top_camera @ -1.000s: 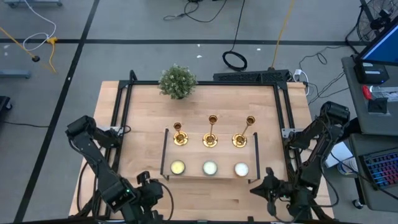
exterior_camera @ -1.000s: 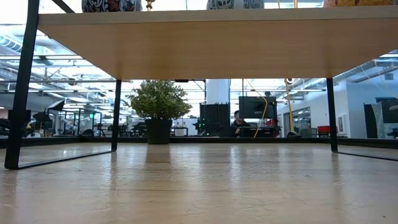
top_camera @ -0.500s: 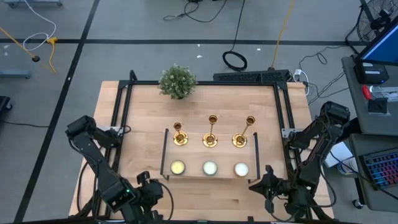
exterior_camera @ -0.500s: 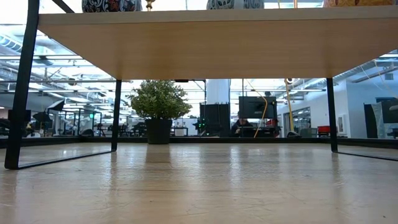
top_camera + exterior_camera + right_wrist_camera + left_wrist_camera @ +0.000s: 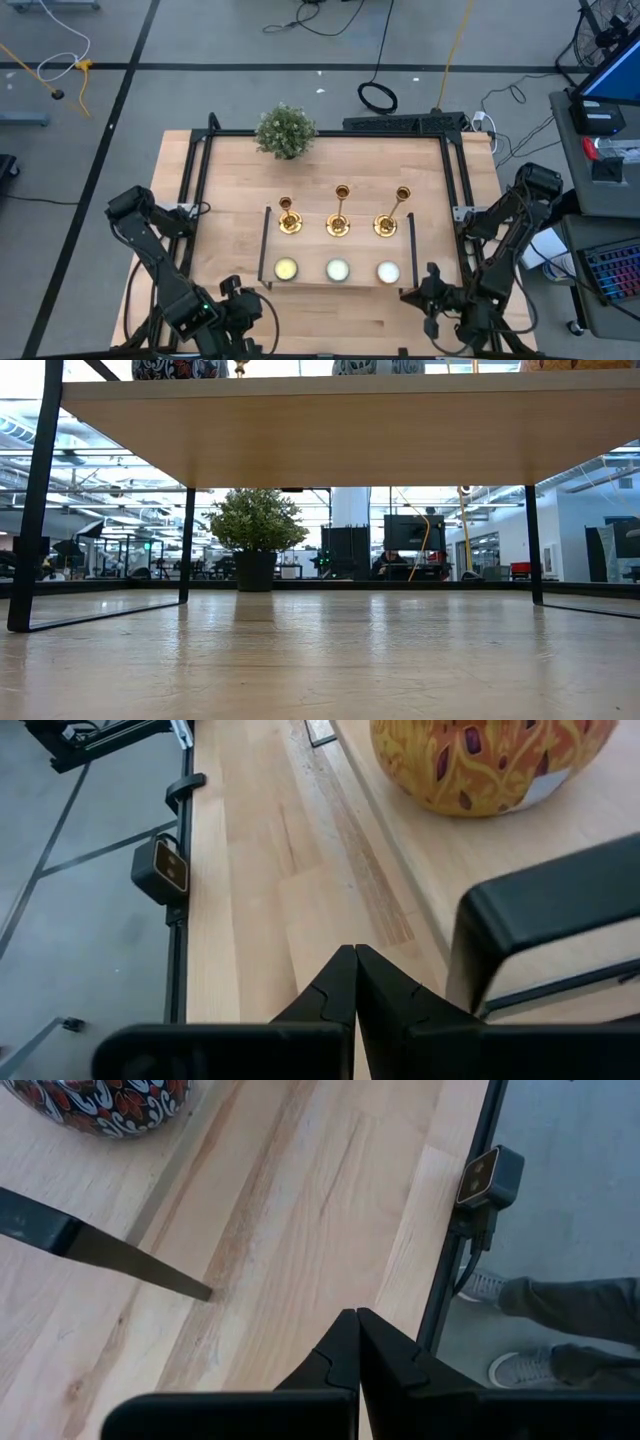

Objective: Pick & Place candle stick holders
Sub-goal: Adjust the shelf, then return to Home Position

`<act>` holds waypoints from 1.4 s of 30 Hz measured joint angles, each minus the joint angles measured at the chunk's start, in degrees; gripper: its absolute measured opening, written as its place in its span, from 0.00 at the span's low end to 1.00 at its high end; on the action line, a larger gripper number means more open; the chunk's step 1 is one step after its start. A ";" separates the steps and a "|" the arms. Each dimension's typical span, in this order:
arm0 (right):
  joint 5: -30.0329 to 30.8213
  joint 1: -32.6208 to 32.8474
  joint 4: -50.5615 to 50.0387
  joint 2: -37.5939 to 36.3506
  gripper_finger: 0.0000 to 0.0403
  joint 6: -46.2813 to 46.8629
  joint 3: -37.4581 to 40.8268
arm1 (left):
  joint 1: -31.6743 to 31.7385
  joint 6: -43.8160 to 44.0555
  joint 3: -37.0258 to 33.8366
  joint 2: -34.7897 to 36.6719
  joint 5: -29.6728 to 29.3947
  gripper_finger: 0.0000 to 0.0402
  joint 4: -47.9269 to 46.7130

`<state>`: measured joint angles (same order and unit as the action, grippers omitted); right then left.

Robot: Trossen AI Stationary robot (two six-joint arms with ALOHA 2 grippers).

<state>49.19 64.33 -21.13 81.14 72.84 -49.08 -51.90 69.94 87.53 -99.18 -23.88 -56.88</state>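
While both arms are parked at the table's [image 5: 230, 180] near edge, bare wood is left around the shelf [image 5: 400, 252] carrying the three candle stick holders [image 5: 338, 214]. The left gripper [image 5: 357, 1342] and right gripper [image 5: 355, 980] are pressed together, empty. A person's shoes are shown only by the left wrist view.
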 joint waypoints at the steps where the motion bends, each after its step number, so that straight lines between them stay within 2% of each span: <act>1: -0.04 -0.19 -0.17 0.00 0.00 0.00 0.00 | 0.00 0.09 0.00 0.00 0.00 0.00 0.01; 19: -0.07 -2.05 -1.93 0.00 0.00 -0.07 -0.02 | 0.00 0.30 0.02 0.00 0.00 0.00 -0.38; 25: 0.02 -2.05 0.67 0.00 0.00 -0.98 -0.02 | 0.17 4.16 0.04 0.00 -0.08 0.00 -8.20; 28: -0.42 -2.05 4.32 0.00 0.00 -3.67 -0.02 | 0.54 4.35 0.04 0.00 -0.06 0.00 -10.14; 33: -4.60 -2.03 9.33 0.00 0.00 -7.84 -0.43 | 1.17 3.14 0.04 0.00 -0.17 0.00 -10.20; 42: -5.81 -2.07 9.92 0.00 0.00 -19.72 -8.94 | 0.70 2.25 0.04 1.05 -0.15 0.00 -10.03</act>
<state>43.38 62.26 -11.21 81.14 53.12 -58.02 -51.20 72.18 87.57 -98.13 -24.03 -66.92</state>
